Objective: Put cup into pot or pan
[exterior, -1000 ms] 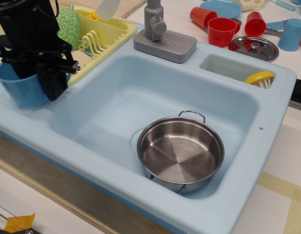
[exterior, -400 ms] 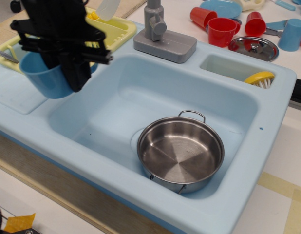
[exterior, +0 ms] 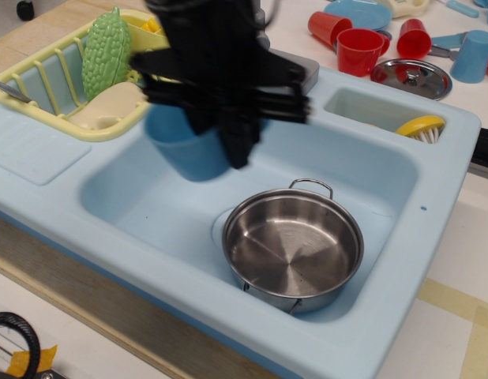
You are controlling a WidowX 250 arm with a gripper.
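Note:
The blue cup (exterior: 185,148) hangs in the air above the sink basin, left of and above the pan, held by my black gripper (exterior: 220,118), which is blurred by motion and shut on its rim. The shiny steel pan (exterior: 293,249) with two wire loop handles sits empty at the front right of the light-blue sink basin (exterior: 149,205). The cup's handle is hidden behind the gripper.
A yellow dish rack (exterior: 39,99) with a green bumpy vegetable (exterior: 106,51) stands at the back left. A grey faucet base (exterior: 295,71) is behind the gripper. Red cups (exterior: 358,47), a steel lid (exterior: 412,77) and a light-blue cup (exterior: 473,55) stand at the back right.
My gripper has lifted the blue cup off the left drainboard and carried it right, over the basin, toward the pan. The pan has not moved.

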